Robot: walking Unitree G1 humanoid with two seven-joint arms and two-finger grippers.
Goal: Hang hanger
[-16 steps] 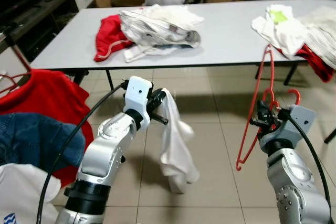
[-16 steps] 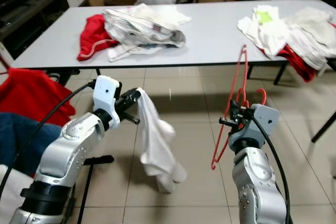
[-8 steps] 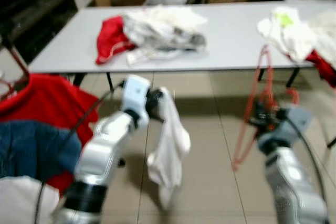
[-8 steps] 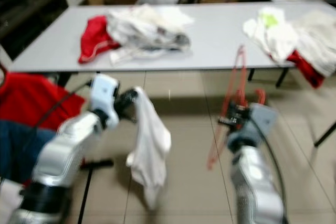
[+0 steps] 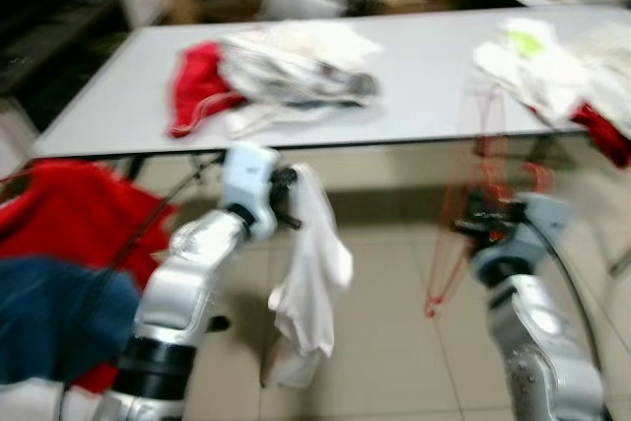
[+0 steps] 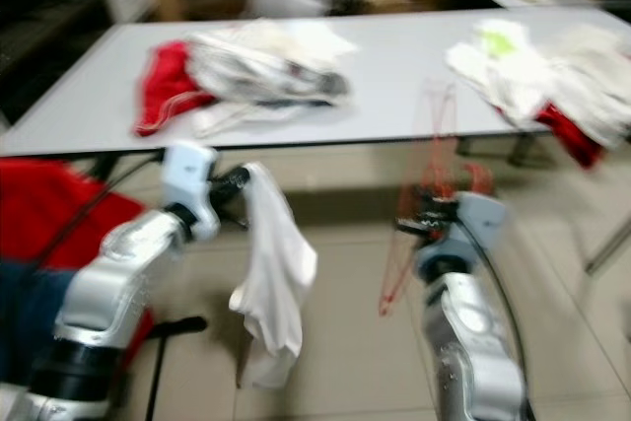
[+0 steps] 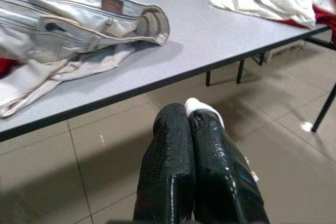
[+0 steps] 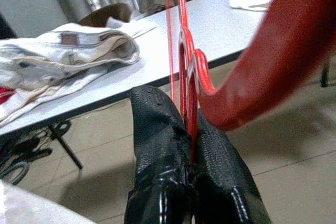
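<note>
- The red hanger point(image 8: 185, 51) is being held out in front of the robot on its right side, over the tiled floor point(image 5: 394, 342) and short of the grey table point(image 5: 424, 66); its thin frame is blurred in the head views, running up above the wrist and down below it.
- The right gripper point(image 8: 191, 129) is pinching the hanger near its neck, both black fingers pressed together on the red wire, with the hook curving close past the wrist camera.
- The left gripper point(image 7: 190, 124) is clamping a white garment point(image 5: 311, 273), its fingers closed tight with a bit of white cloth poking out at the tips; the rest is hanging limp toward the floor.
- On the table, a pile of pale jeans point(image 7: 79, 22) and a red cloth point(image 5: 197, 91) are lying to the left, with more white and red clothes point(image 5: 537, 71) to the right.
- Red and blue clothes point(image 5: 59, 244) are hanging or bunched at the robot's left; what they hang on is too blurred to tell.
- Judging by this, the robot is carrying hanger and garment, with nothing hung yet.
- The next move is probably calling for a steadier view, then bringing the hook to a rail or rack, keeping the wire frame from swinging or snagging.
</note>
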